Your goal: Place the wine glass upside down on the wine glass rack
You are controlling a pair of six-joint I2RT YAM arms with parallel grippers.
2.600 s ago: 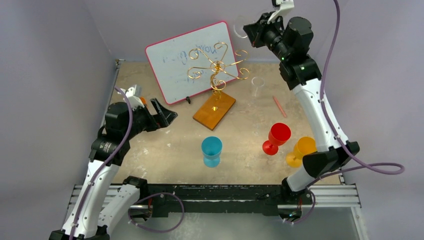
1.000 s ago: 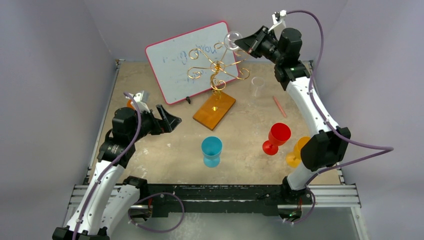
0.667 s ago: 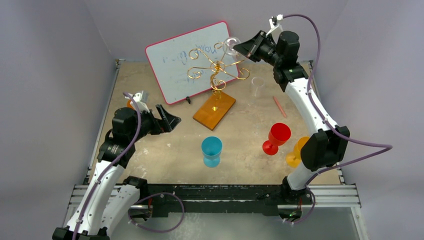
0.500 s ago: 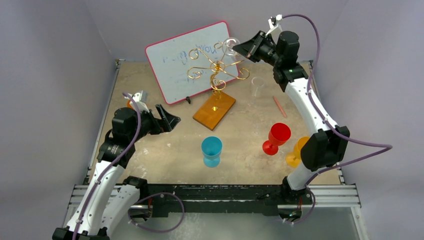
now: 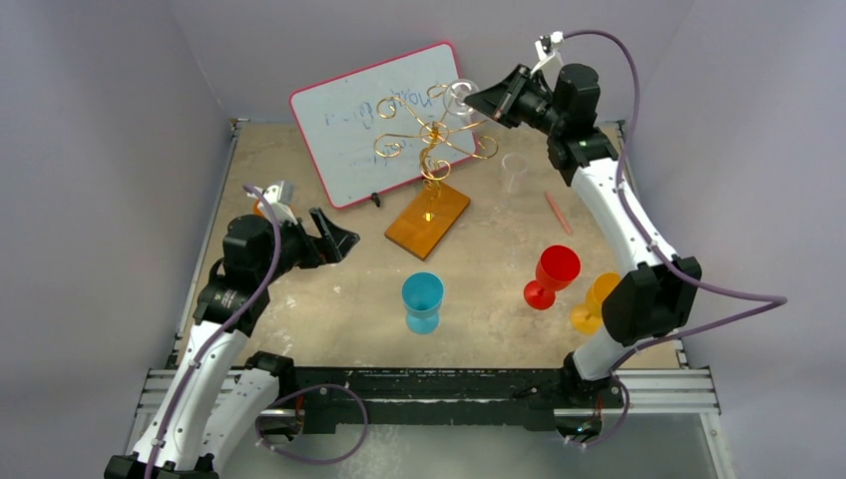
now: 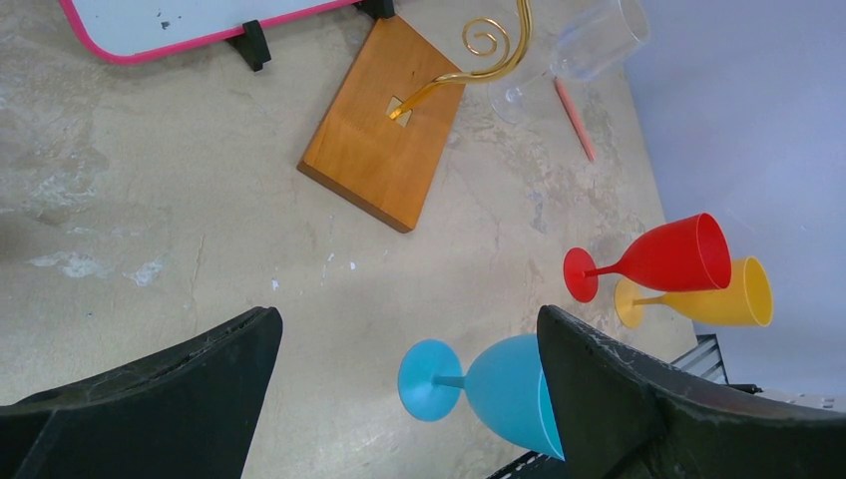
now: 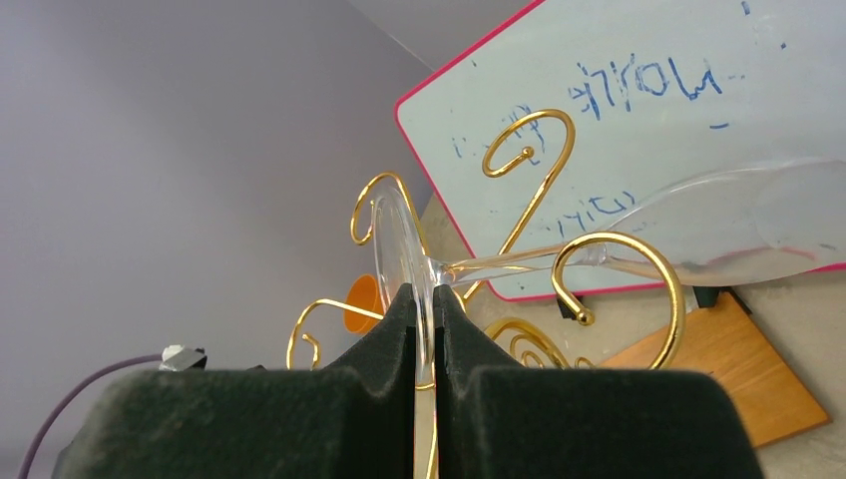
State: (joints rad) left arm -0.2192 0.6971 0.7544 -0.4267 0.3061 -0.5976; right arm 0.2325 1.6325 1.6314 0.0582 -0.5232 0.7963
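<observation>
Now that the right gripper [image 7: 426, 299], clenched on the glass [image 7: 738, 225] foot, has dropped to the rack [image 5: 427, 222], the stem meets a scroll.

Clear glasses: two, wine glass [image 7: 738, 220], second glass [image 5: 514, 172]
Coloured goblets: three, blue goblet [image 5: 423, 301], red goblet [image 5: 552, 275], yellow goblet [image 5: 599, 301]
Wine glass rack [image 5: 431, 140]: one
Whiteboard [image 5: 344, 135]: one
Red stick [image 5: 557, 213]: one
Orange cup-like thing [image 7: 361, 304]: one
</observation>
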